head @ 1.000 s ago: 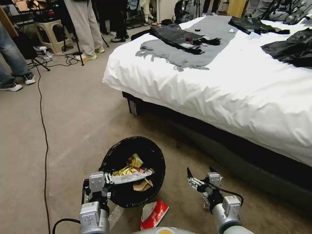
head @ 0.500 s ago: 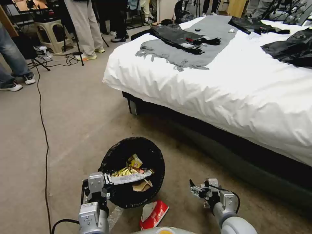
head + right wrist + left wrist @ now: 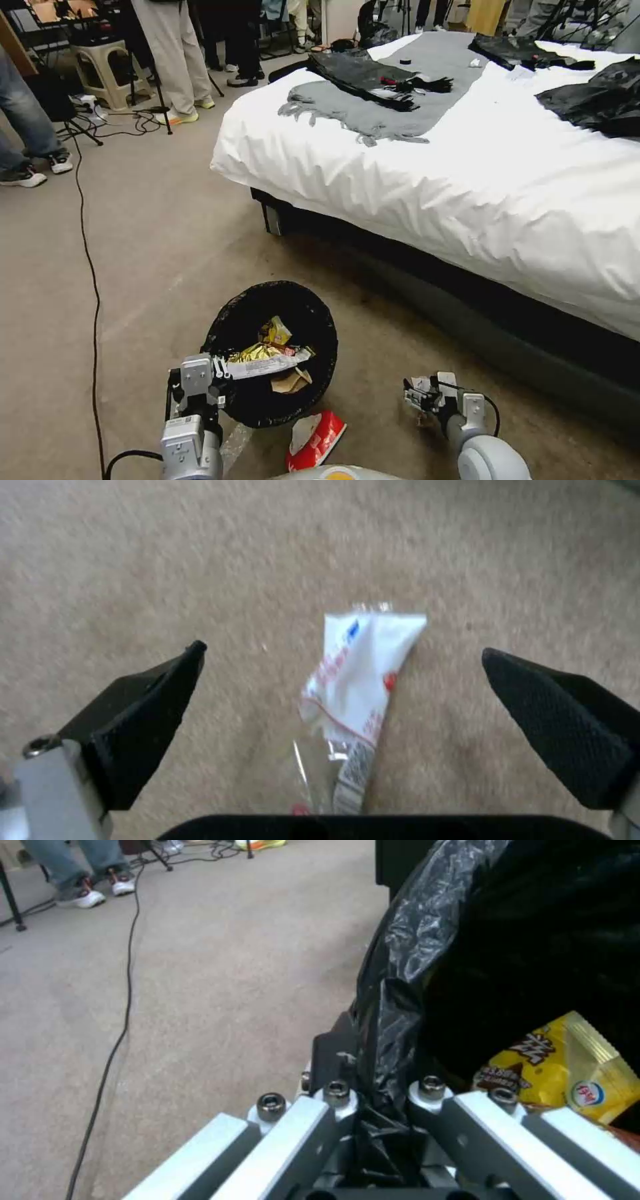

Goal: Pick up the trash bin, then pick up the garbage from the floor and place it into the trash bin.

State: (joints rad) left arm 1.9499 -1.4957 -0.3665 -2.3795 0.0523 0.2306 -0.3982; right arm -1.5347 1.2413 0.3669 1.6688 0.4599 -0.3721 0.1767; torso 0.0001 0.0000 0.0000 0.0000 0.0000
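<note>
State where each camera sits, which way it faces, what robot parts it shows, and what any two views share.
Head view: high on the robot, looking forward and down at the trash bin, floor and bed; both arms show.
Left wrist view: behind the left end effector, clamped on the bin's rim, looking into it.
Right wrist view: above the open right end effector, facing down at a white wrapper.
Shared: head and left wrist views show the yellow wrapper.

The right gripper [image 3: 343, 652] hangs over the carpet [image 3: 167, 555] with its two black fingers [image 3: 143, 720] spread wide apart. Between them a white wrapper [image 3: 357, 672] with red and blue print lies flat on the carpet, touching neither finger.
</note>
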